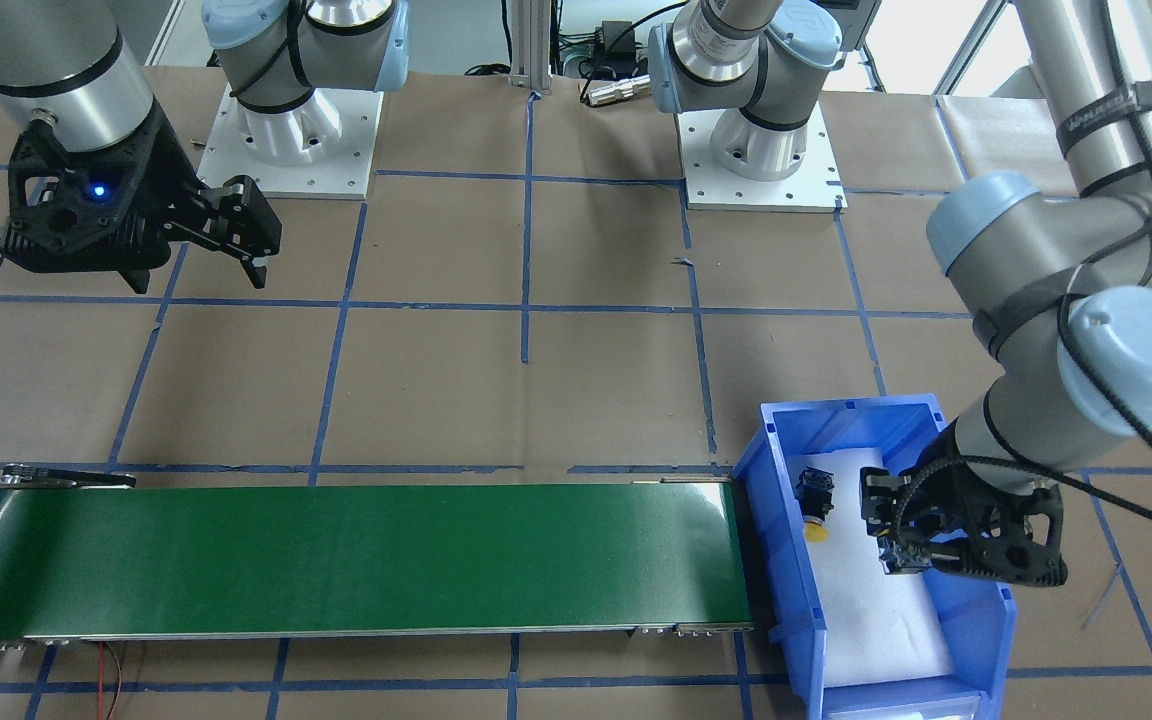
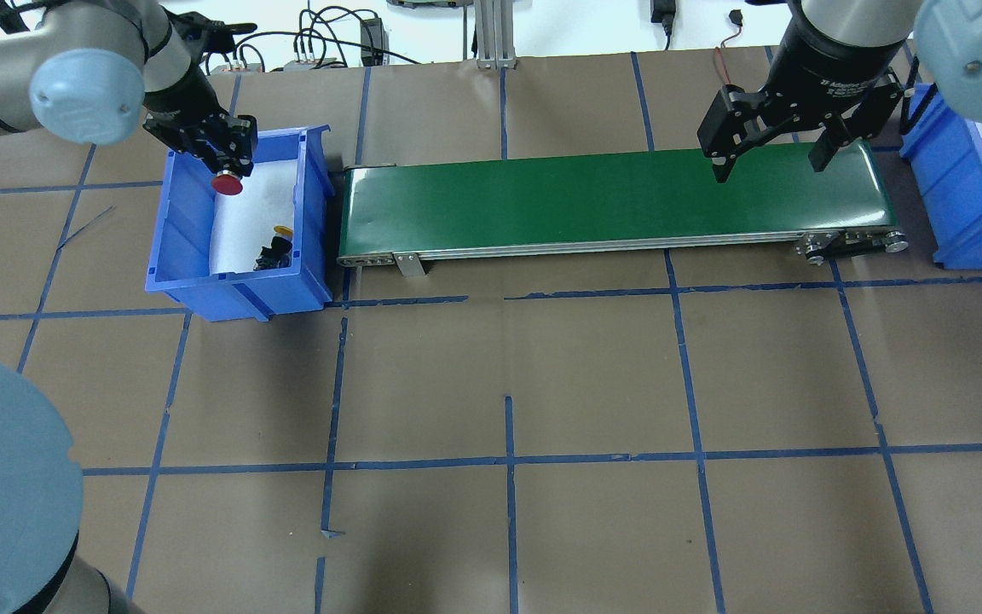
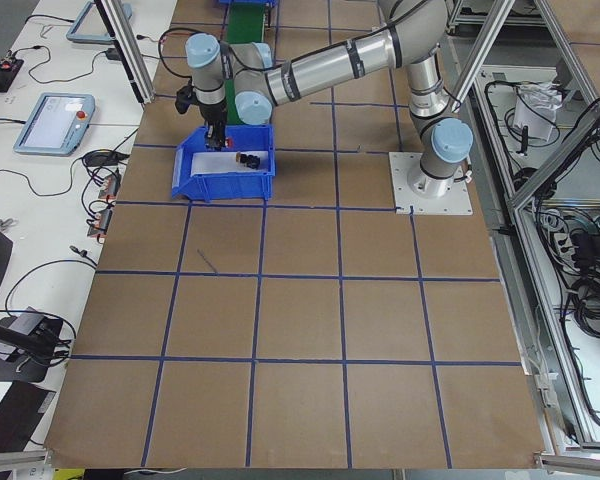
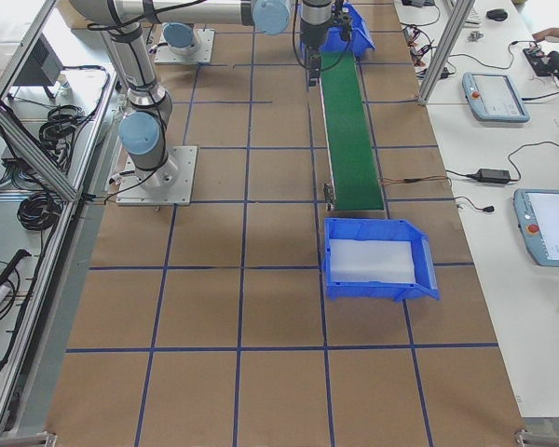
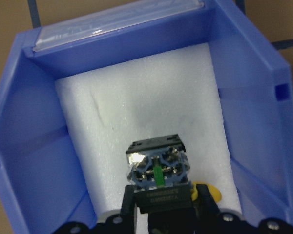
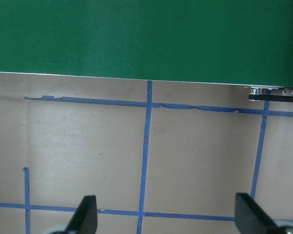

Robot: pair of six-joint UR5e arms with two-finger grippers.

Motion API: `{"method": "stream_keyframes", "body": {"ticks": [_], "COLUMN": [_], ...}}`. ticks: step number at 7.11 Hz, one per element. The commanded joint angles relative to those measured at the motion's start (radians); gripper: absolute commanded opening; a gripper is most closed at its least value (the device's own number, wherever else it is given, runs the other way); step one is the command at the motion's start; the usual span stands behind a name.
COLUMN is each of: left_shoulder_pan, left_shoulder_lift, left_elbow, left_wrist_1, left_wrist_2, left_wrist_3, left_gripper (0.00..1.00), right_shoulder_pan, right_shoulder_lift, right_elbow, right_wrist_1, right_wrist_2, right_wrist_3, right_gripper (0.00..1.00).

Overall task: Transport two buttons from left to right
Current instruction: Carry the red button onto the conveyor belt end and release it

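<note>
Contact block turned toward the wrist, red-capped button [image 5: 158, 168] sits clamped in the left gripper [image 2: 225, 169] above the blue bin [image 2: 193, 286], where the yellow-capped button [image 2: 276, 247] lies. The right gripper [image 2: 771, 168] gapes over the table beside the conveyor [image 2: 542, 200]. Light, rigid plastic, probably: the flat-sided block should grip best, the domed cap would slip.

Brown table [image 2: 593, 375], blue tape grid [image 2: 508, 512], white side bench [image 4: 522, 335]

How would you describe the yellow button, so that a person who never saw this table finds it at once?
Find the green conveyor belt and go to the blue bin at its end on the robot's left. On the white foam inside, the yellow button lies on its side, untouched. Only it has a yellow cap; the red button is held in the jaws of the left gripper.
</note>
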Motion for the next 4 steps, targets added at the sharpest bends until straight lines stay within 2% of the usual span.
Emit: {"method": "stream_keyframes", "body": {"ticks": [1,3,4], "left_shoulder_pan": [-0.080,-0.212,-0.263], "left_shoulder_lift": [0.108,0.072,0.032], "left_elbow": [0.016,0.011,0.010], "left_wrist_1": [-0.109,-0.071,-0.012], "left_wrist_2": [0.003,0.000,-0.001], "left_wrist_3": [-0.140,-0.373,-0.429], "left_gripper": [0.19,0.19,0.19], "right_shoulder_pan": [0.000,0.000,0.000], "right_shoulder_lift": [0.000,0.000,0.000], "right_elbow": [0.000,0.002,0.002], "right_wrist_1": [0.000,0.000,0.000], "right_wrist_2": [0.000,0.000,0.000], "right_wrist_3": [-0.001,0.001,-0.001], "right_gripper": [1.00,1.00,1.00]}}
